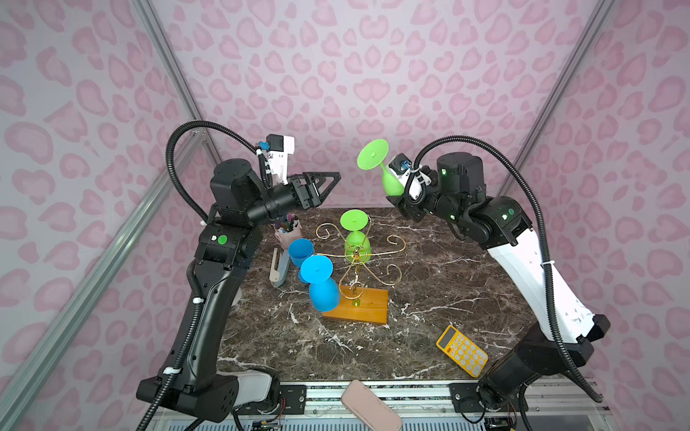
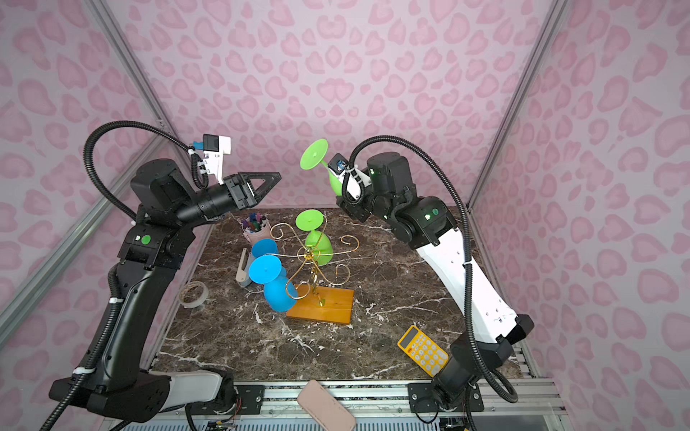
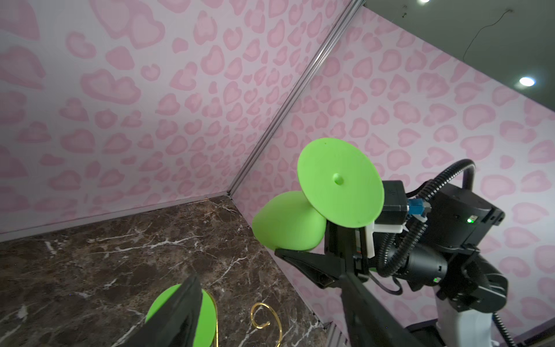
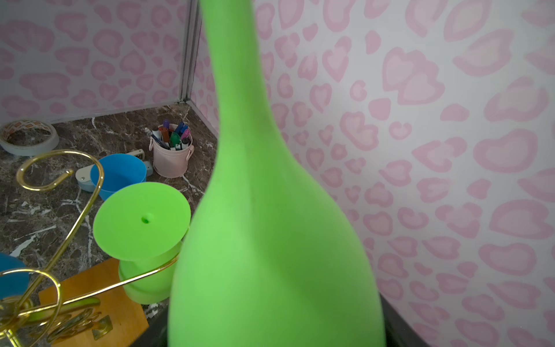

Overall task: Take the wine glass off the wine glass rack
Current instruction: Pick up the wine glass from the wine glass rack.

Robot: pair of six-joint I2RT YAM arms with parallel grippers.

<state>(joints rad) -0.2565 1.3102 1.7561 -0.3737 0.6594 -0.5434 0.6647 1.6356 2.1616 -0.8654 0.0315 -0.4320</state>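
Back wall (image 1: 336,74), side walls (image 1: 74,149): pale lilac panels, printed all over with pink heart-like blotches. Silver aluminium corner post (image 3: 297,91) at each wall join. Table (image 1: 448,268): dark brown marble, white veining, running up to wall bases. Slotted aluminium rail (image 1: 422,393) along near table edge. Left wrist view: dark ceiling (image 3: 450,27) above wall top, round lamps (image 3: 527,81) lit.

Robot lab test cell. Pink heart-print walls (image 1: 336,74) hanging on aluminium frame (image 1: 168,67), boxing in marble-look tabletop (image 1: 448,298). Left arm (image 1: 213,298) and right arm (image 1: 530,276) standing bolted to metal rail (image 1: 422,392) at front edge, cables looping. Ceiling lamp (image 3: 527,81) shining beyond wall top.
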